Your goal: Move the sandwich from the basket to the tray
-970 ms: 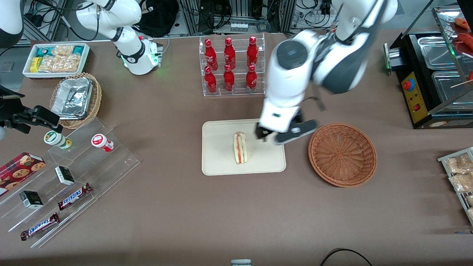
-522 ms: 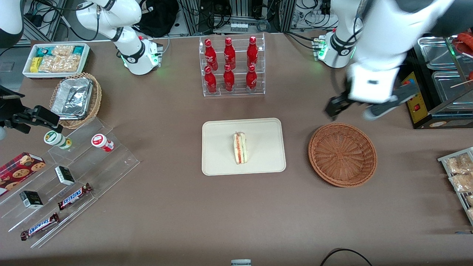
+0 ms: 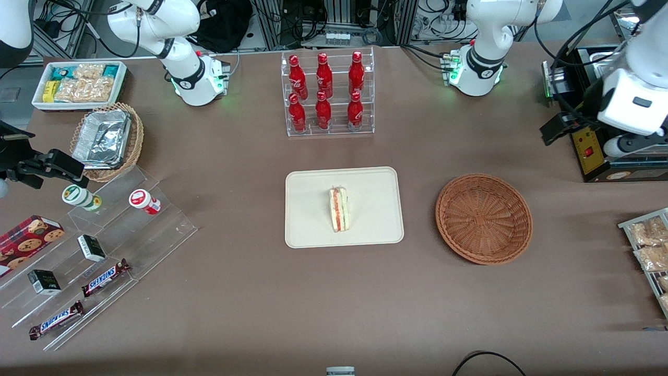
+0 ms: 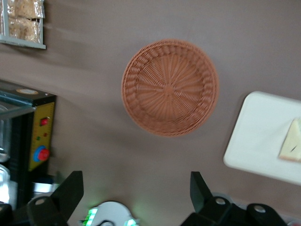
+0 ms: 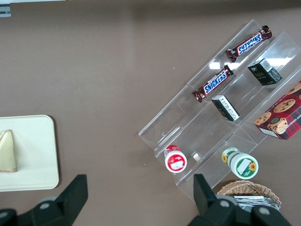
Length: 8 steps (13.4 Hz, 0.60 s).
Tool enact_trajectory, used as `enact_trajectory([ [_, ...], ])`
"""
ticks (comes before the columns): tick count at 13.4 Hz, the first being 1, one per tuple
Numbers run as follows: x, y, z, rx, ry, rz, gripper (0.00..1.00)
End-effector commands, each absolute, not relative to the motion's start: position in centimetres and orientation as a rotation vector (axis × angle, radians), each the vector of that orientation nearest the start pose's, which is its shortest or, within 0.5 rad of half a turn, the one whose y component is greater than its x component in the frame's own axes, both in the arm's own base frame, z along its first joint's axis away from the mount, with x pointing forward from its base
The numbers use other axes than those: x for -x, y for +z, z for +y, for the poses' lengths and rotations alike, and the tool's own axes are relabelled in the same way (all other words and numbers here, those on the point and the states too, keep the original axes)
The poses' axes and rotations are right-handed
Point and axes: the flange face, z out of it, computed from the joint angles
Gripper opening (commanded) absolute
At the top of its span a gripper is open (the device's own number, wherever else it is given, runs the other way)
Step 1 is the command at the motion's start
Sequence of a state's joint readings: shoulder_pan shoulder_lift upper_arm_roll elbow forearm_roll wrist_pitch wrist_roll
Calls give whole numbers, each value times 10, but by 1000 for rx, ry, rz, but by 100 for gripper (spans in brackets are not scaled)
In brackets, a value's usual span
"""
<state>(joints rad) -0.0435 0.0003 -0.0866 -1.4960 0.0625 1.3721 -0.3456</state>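
Fingers on your left gripper stand spread wide with nothing between them, raised high over the counter at the working arm's end. Below sits the basket, bare inside. Your sandwich lies on the tray, well apart toward the parked arm, long axis running toward the front camera.

- Six red bottles are held upright in a clear rack.
- Foil containers are kept in a tan basket.
- Snack packets are held in a white bin.
- Two Snickers bars, small boxes and two jars are set on clear steps.
- A cookie box is seen beside them.
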Motion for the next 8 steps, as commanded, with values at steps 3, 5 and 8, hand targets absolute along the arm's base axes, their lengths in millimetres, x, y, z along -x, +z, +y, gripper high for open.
enact_trajectory([
  [3, -511, 642, -41, 3075, 216, -172, 100],
  [5, -523, 647, -43, 3082, 186, -163, 100],
  [8, -544, 650, -47, 3099, 120, -130, 100],
])
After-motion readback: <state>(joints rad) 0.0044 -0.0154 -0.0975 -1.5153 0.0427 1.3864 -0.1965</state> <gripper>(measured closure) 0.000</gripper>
